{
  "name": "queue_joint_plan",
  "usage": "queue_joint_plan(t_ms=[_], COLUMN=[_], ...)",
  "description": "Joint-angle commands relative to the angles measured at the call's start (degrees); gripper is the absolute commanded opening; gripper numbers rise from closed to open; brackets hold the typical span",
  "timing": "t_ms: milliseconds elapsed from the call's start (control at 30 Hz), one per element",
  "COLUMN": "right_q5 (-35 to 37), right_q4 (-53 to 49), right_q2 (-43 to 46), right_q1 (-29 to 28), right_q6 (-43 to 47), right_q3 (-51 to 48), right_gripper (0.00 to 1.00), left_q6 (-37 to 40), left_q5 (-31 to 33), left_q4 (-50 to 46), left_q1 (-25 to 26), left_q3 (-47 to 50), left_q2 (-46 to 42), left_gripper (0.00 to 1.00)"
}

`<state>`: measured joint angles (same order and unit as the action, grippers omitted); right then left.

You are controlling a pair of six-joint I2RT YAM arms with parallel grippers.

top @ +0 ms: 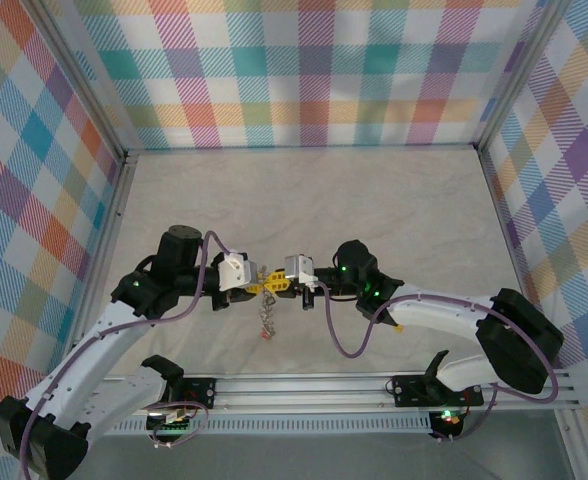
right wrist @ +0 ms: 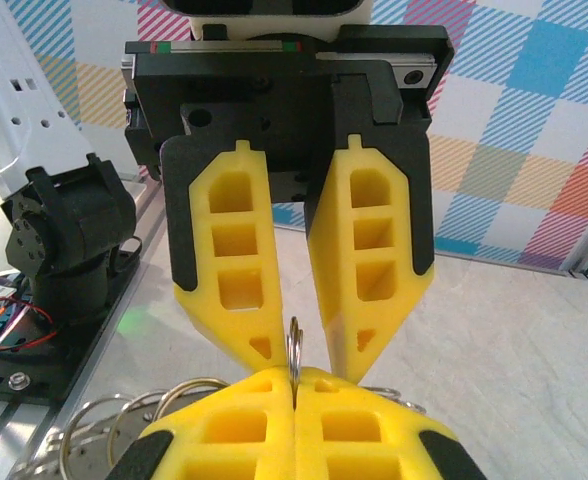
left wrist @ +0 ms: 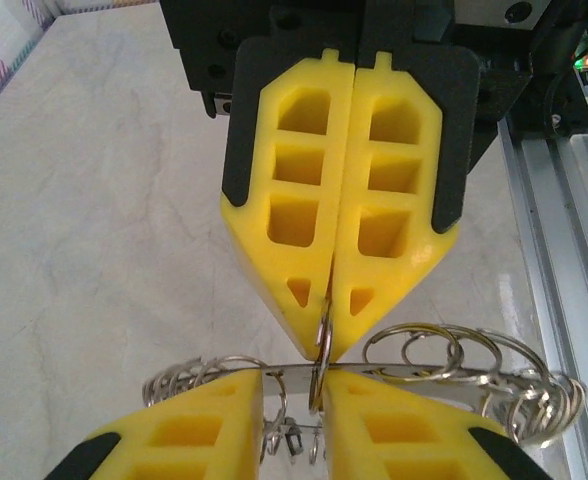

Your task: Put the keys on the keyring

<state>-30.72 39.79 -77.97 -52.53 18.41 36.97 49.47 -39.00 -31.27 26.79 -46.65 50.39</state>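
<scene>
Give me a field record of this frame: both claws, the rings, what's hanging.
left claw: fingers apart, gap between them, sitting either side of the small ring
right claw: shut, pinching the small ring edge-on at its tips
claw spacing: tip to tip, nearly touching
keyring: silver band fringed with small rings, running across just past the left claw's fingers
hanging rings: a short string dangling below both claws, above the table
stage: probably mid-threading

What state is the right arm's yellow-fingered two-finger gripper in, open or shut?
Shut. On the right gripper, the yellow fingers meet with no gap, pinching a thin silver metal ring at their tips.
</scene>
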Motion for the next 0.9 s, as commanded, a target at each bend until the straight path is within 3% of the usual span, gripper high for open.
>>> queue_joint_plan(t_ms=[0,167,367,400,467,867], right_q5=[-2.37,-2.33,-0.2,0.75,1.6,1.11], right_q4=[2.05,2.16,2.93,2.92,2.56,-1.81], right_q2=[-0.34,-0.6,-0.56,-0.28,0.63,1.36], right_q1=[-0.38,-0.38,-0.42,-0.37,-0.36,-0.38], right_q6=[-0.75,-0.84,-0.11,-0.3,-0.05,1.68], right_q3=[1.86,1.94,-0.82,-1.48,-2.31,-0.33], right_gripper=[0.0,0.0,0.0,0.13,0.21,0.24], left_q6=[-0.11,-0.28,1.28,1.37,1.7,4.51], left_q5=[-2.74,-4.42,-6.23,-5.83,-5.13,-4.82], left_q4=[2.7,2.44,-2.18,-2.48,-3.01,-6.5], left_q1=[-0.42,-0.42,-0.46,-0.42,-0.42,-0.08], left_q3=[-0.19,-0.62,-3.51,-3.54,-3.46,-3.93], left_q2=[-0.86,-0.58,1.59,1.65,1.59,2.44], left_gripper=[0.19,0.0,0.0,0.0,0.0,0.0])
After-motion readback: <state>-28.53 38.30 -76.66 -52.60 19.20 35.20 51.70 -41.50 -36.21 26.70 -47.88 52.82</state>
